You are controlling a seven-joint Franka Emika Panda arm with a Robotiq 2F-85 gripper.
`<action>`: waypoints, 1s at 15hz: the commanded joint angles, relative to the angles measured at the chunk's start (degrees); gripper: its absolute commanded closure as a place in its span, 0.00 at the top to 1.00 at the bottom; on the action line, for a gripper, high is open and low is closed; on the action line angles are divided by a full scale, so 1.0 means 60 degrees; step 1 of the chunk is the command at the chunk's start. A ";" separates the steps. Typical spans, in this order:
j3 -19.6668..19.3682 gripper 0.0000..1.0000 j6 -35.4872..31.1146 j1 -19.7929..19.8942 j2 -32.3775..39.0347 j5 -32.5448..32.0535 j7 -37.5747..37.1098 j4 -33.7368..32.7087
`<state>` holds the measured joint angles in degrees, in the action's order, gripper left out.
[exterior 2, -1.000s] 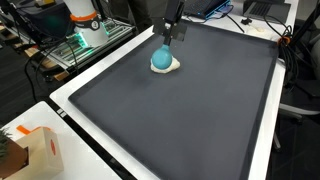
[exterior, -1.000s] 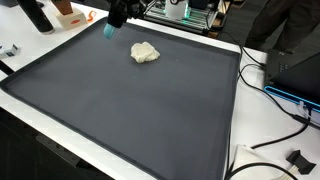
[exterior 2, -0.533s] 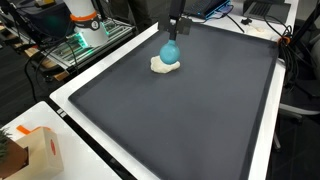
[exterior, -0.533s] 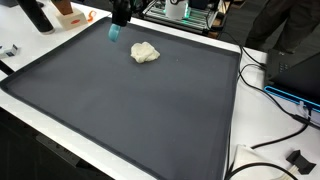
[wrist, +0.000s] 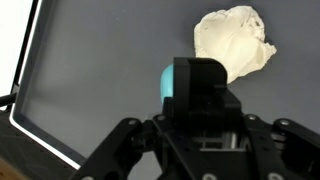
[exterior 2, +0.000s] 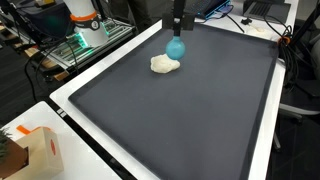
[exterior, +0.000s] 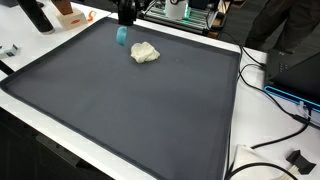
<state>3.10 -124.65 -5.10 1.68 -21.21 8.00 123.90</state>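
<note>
The gripper hangs over the far part of the dark worktop, close to its far edge, and its fingers are closed about a small teal object. In an exterior view the teal object shows as a rounded shape directly under the gripper. Its underside is clear of the surface.

Just beside it lies a cream lump, crumpled and irregular, resting flat on the worktop. In an exterior view the cream lump sits a little nearer the camera than the teal object, and the two look close but apart.

In the wrist view the gripper fills the lower half of the picture. One dark finger covers most of the teal object, so only a curved sliver shows at the finger's side. The cream lump lies beyond it, towards the upper corner of that view.

A white rim borders the worktop on all sides. Outside the rim, an orange-and-white box stands near one corner, and cables trail along another edge — well apart from the gripper.
</note>
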 commanded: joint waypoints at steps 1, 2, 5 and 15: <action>-0.0057 0.25 -0.0664 0.0252 -0.0468 0.1140 0.1360 0.0608; -0.0089 0.25 -0.0819 0.0302 -0.0506 0.1490 0.1758 0.0699; -0.0202 0.25 -0.1237 0.0471 -0.0626 0.2716 0.3111 0.0998; -0.0686 0.25 -0.1388 0.0829 -0.0838 0.6393 0.7357 0.1608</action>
<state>-0.12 -132.33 -0.77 -1.20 11.36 45.26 130.83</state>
